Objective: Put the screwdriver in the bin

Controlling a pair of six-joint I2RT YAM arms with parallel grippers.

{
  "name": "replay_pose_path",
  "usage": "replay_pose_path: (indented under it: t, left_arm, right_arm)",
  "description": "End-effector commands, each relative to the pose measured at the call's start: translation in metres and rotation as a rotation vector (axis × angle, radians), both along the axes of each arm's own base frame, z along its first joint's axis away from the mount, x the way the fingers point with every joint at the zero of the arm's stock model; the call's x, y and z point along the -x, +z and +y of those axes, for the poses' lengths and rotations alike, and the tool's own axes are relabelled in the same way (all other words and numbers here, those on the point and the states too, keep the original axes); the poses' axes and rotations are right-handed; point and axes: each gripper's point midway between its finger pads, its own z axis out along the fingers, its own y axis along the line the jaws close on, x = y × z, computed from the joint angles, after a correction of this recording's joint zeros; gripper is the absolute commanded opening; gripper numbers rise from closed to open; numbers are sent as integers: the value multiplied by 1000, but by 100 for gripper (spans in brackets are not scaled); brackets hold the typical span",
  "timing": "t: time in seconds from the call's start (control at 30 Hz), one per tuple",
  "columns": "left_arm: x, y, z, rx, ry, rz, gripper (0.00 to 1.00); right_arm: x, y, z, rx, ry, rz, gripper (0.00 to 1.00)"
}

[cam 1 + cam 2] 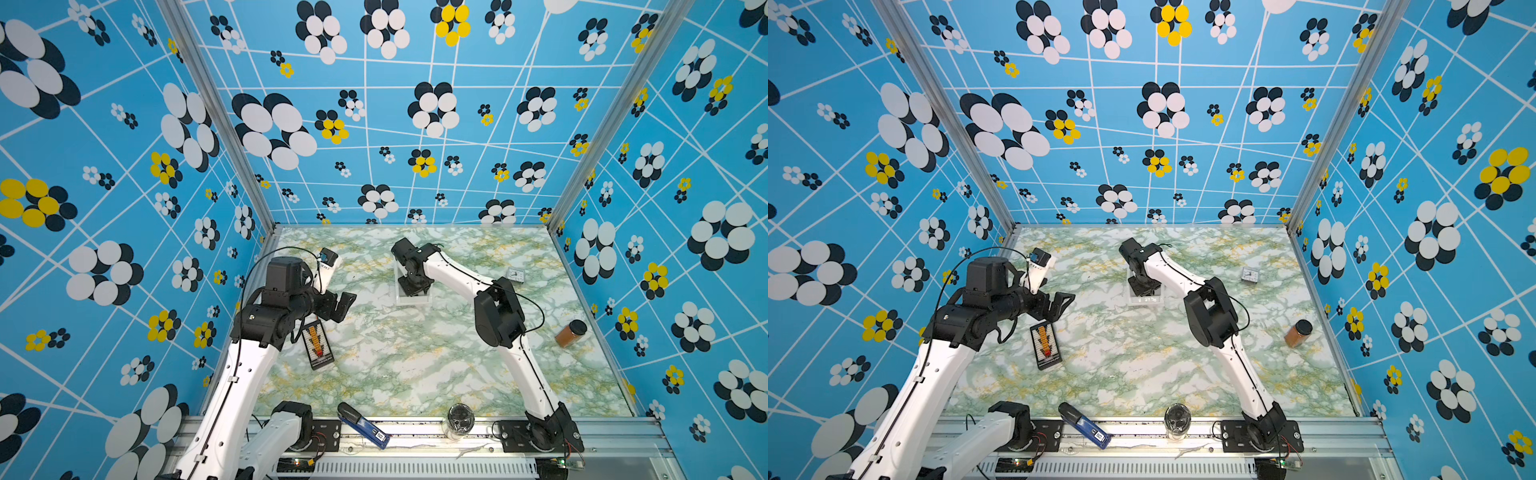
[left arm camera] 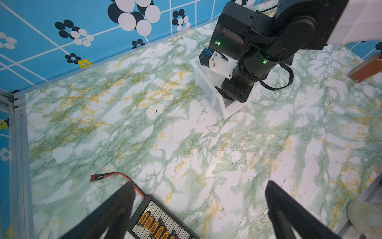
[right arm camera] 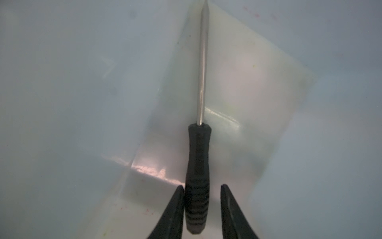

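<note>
**Release step: the screwdriver is inside the bin, and the right fingers are just parted around its handle.**

In the right wrist view the screwdriver (image 3: pixel 198 157) runs up the middle of the frame, black handle low and thin shaft reaching the top edge. It appears to lie against the pale inside of the bin (image 3: pixel 62 82). At bottom centre the right fingers (image 3: pixel 171 213) stand slightly apart. One is touching or nearly touching the handle, with a clear gap at the other, so they have no firm hold. In both top views the bin (image 1: pixel 415 302) (image 1: pixel 1144 301) sits upper centre on the marbled surface (image 1: pixel 415 365), and the right arm reaches down into it. The left fingers (image 2: pixel 111 215), at the bottom of the left wrist view, are spread wide and empty. The placing looks all but done. The next move likely calls for a wider opening and a straight lift out, without dragging the handle or catching a wall.
</note>
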Motion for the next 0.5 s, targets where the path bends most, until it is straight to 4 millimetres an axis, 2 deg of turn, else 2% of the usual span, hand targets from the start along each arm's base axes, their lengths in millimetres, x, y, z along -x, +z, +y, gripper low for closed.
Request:
replay_pose_path:
  t: [0.0,0.1,0.2,0.3,0.37,0.47]
  left_arm:
    - [-12,-5,10,-37,65,-9,99]
    - [-18,-6,14,-53,95,-3,99]
    - [-23,-8,18,-48,129,-10,99]
    - [-29,-18,25,-59,182,1,99]
    - [-33,-28,31,-70,225,17,99]
    - [-42,-42,47,-89,330,25,99]
  right_arm:
    - [-12,70,-5,-45,-19,-131,36]
    - [-14,103,-7,-84,-31,-204,38]
    - [-13,150,-9,-161,-40,-304,42]
    - [-8,188,-20,-225,-71,-409,47]
    - [-1,208,-35,-266,-108,-476,55]
    - [9,230,-70,-341,-194,-575,66]
